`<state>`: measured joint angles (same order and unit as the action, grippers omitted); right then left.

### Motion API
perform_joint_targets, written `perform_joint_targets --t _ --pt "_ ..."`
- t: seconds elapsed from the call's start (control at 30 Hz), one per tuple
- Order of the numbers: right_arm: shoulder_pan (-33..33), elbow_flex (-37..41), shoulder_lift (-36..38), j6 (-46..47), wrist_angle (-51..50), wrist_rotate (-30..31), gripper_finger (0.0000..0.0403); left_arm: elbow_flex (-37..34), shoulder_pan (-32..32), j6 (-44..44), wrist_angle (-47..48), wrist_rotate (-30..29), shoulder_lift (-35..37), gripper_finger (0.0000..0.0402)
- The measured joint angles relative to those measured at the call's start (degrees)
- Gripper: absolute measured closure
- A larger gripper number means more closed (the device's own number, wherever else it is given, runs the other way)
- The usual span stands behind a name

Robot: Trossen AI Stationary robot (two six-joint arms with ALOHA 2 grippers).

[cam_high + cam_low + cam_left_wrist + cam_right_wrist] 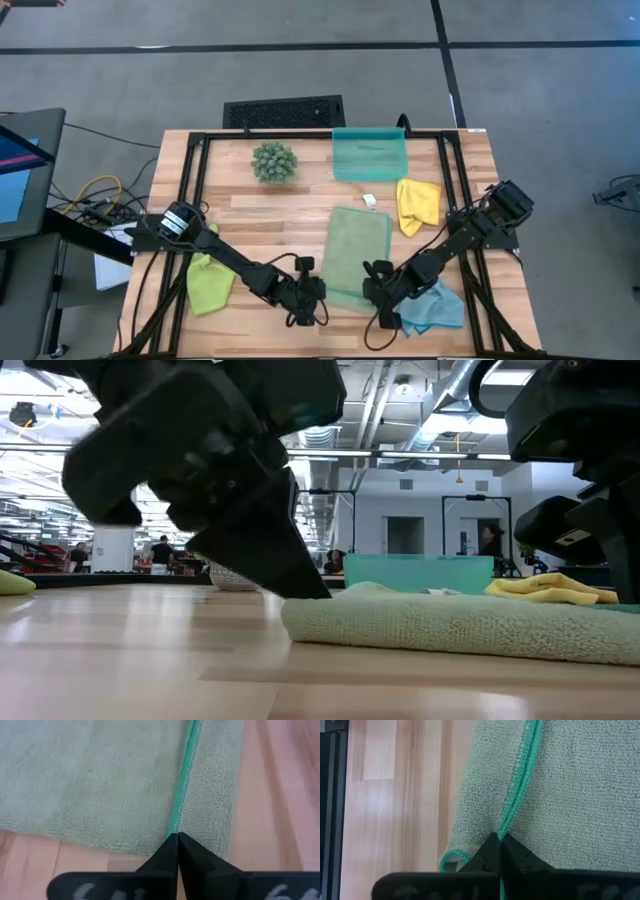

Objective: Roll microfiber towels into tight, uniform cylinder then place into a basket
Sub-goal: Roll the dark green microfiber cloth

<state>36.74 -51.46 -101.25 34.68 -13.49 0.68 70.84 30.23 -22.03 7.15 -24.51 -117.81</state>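
The sage green towel (357, 255) lies flat on the wooden table, folded, with a teal hem (182, 780) running along it. My left gripper (312, 300) is shut at the towel's near left corner. My right gripper (378, 296) is shut at its near edge, a little to the right. The lime green towel (208, 283) lies at the near left, the yellow towel (417, 203) to the right, and the light blue towel (437, 308) under my right arm. The teal basket (369, 153) stands at the far edge. My left gripper pinches the sage green towel at its near edge, where the teal hem ends (174, 829), between its two fingers. The fingers slant down from the near left. The towel lies flat on the table. My right gripper pinches the teal hem (509, 822) of the towel's upper layer near the near edge, fingers slanting down from the near right. Beside the fingers a fold of the towel (470, 835) curls up; the rest lies on the table.
A spiky green plant ball (274, 161) sits at the far left of the table, and a black slotted grille (284, 111) lies beyond the far edge. A small white tag (369, 200) lies between the basket and the sage green towel. Bare wood shows left of that towel.
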Motion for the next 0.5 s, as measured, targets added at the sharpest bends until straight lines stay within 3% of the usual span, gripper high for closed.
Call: perform_joint_targets --t 0.37,0.5 --pt "1.82 0.0 -0.02 0.87 -0.49 2.66 0.0326 0.14 -0.08 0.54 0.58 -0.46 -1.21 0.04" --pt "1.87 0.0 1.55 3.62 -5.3 2.47 0.0301 0.14 -0.1 0.98 0.45 -0.4 -1.3 0.04"
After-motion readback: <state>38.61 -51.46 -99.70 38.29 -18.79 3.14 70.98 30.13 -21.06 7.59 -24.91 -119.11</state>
